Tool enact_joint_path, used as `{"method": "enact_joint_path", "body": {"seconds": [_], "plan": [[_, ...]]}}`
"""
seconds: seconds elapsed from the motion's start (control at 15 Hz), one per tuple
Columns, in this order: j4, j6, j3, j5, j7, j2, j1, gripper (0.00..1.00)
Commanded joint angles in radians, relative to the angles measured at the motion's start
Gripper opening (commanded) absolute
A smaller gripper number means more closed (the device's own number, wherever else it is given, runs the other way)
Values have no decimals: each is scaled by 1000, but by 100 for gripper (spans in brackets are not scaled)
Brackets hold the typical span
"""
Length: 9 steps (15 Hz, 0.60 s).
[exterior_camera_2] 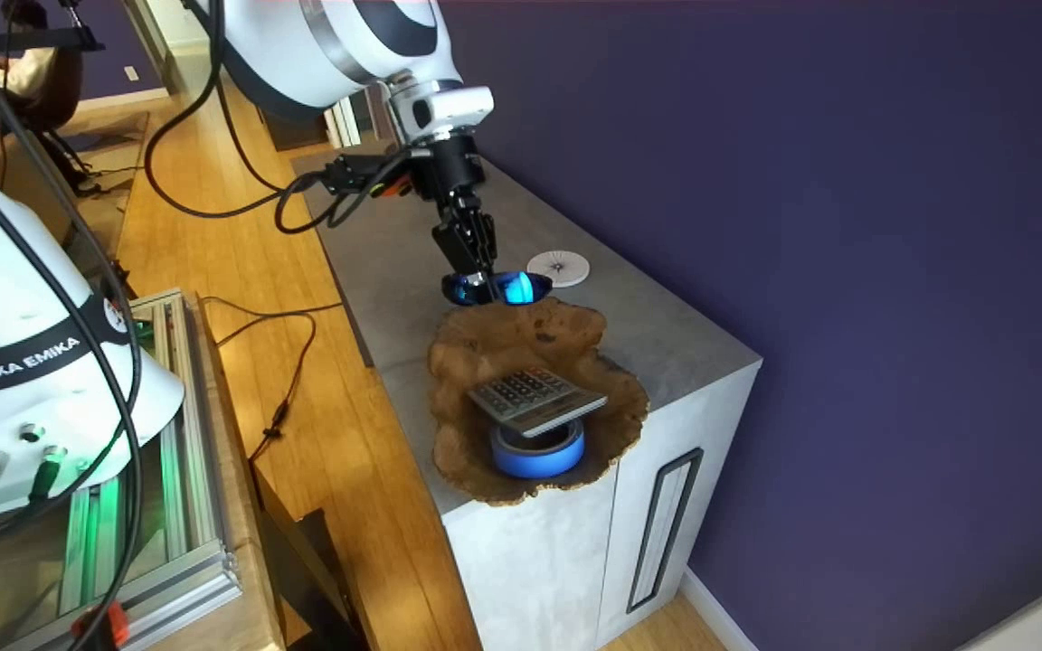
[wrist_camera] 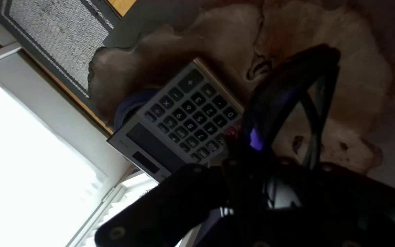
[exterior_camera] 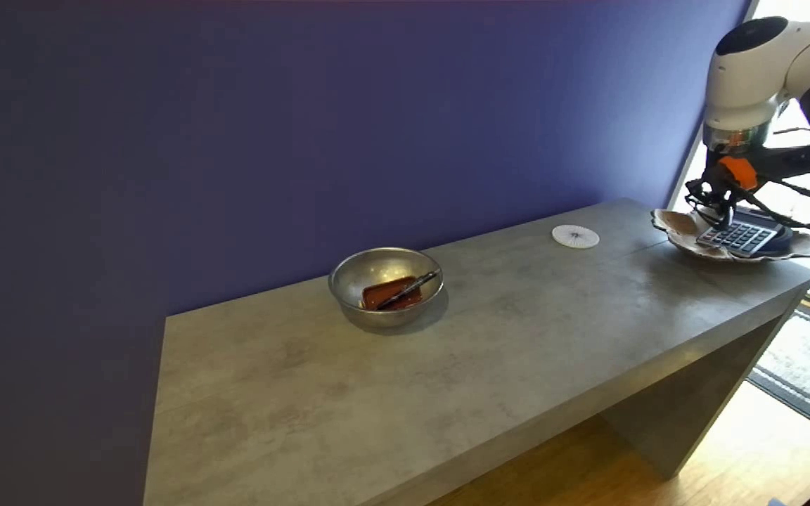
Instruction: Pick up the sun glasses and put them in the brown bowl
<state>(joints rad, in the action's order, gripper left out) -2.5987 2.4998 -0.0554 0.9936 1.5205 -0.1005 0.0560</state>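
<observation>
Middle of the sunglasses [exterior_camera_2: 528, 288] is covered by the gripper [exterior_camera_2: 483, 271] in an exterior view. Wrist view: the gripper is a dark blur, cut off by the bottom edge; can't tell where it stops and the frame starts. Some keys of the calculator [wrist_camera: 197, 113] are hidden there too, display too dark to read. Tape roll [exterior_camera_2: 535, 463] partly hidden by the calculator, just a sliver in the wrist view. Brown bowl [exterior_camera_2: 625, 407]: part of the inside covered by both. Arm [exterior_camera: 749, 77] cut off by the right edge in an exterior view. Coaster [exterior_camera: 576, 237]: print too small to read.
</observation>
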Motion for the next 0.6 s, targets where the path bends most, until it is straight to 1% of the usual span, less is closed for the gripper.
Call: {"method": "enact_joint_path", "body": {"seconds": [0.0, 0.07, 0.13, 0.27, 0.4, 0.47, 0.53], "plan": [[72, 4, -14, 19, 43, -96, -11, 40], [84, -3, -17, 14, 47, -111, -14, 42], [90, -10, -20, 11, 44, -119, -17, 47], [96, -27, -26, 19, 70, -111, -27, 61], [77, -12, -20, 25, 88, -68, -39, 76], [56, 20, -9, 8, 66, -38, -39, 82], [16, 75, 5, 14, 26, 14, -44, 90]]}}
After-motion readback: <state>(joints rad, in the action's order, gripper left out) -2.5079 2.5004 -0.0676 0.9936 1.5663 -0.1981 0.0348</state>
